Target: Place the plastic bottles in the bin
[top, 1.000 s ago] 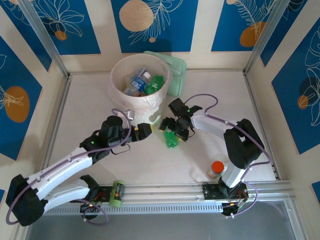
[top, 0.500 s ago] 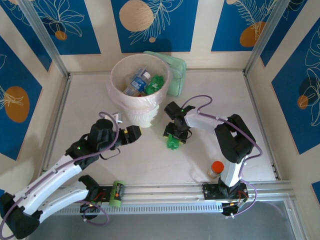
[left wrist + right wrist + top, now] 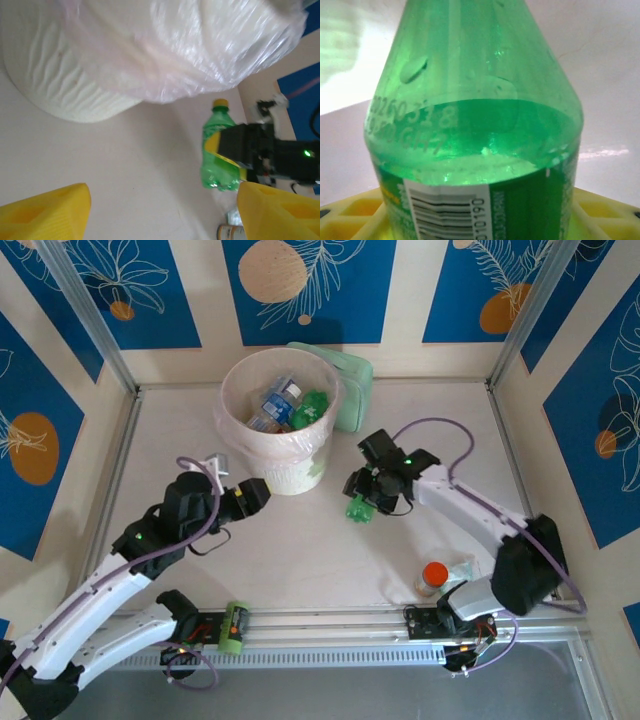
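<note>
Right gripper gripped a green bottle beside the bin; left gripper gaped near its wall, jar well apart.

Bottle in the right pincer: clear green, yellow cap, green-and-yellow label, white barcode patch.
Right pincer's pads: yellow, gridded.
Left pincer fingers: yellow.
Bin ahead of the left pincer: white, ribbed, with a pinkish translucent bag.
Bottles inside it: clear with blue labels, one green.
Container behind the right pincer: orange cap.
Walls: blue panels, white leaf outlines, tan discs.
</note>
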{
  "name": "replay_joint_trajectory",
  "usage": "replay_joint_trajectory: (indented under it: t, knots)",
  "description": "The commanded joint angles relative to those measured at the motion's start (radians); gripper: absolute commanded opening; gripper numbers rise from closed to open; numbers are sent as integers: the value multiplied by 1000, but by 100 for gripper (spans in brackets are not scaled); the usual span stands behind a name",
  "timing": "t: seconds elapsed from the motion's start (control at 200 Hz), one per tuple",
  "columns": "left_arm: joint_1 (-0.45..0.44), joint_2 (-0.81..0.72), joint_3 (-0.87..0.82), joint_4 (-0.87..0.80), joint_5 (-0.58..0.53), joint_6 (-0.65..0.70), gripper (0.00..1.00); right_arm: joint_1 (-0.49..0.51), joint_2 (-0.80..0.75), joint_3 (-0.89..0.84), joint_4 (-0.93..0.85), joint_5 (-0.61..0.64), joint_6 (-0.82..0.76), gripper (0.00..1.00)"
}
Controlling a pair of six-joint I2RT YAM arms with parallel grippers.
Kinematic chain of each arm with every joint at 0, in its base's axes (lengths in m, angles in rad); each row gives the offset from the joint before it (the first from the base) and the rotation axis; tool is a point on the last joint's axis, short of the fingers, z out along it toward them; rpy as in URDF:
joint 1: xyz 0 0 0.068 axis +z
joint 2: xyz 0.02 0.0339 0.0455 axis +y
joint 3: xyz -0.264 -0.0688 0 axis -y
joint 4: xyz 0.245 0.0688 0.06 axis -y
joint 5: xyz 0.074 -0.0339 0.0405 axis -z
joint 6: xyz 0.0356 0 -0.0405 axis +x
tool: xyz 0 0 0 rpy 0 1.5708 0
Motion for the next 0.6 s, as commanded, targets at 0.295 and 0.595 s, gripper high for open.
replay_joint_trajectory:
  t: [0.295, 0.595]
  knots:
    - [118, 114, 324, -180, -178, 141, 76, -43, -66, 563, -115, -58, -86, 59]
    - [236, 205, 387, -215, -80, 98, 75, 56, 437, 1239, -163, -95, -115, 59]
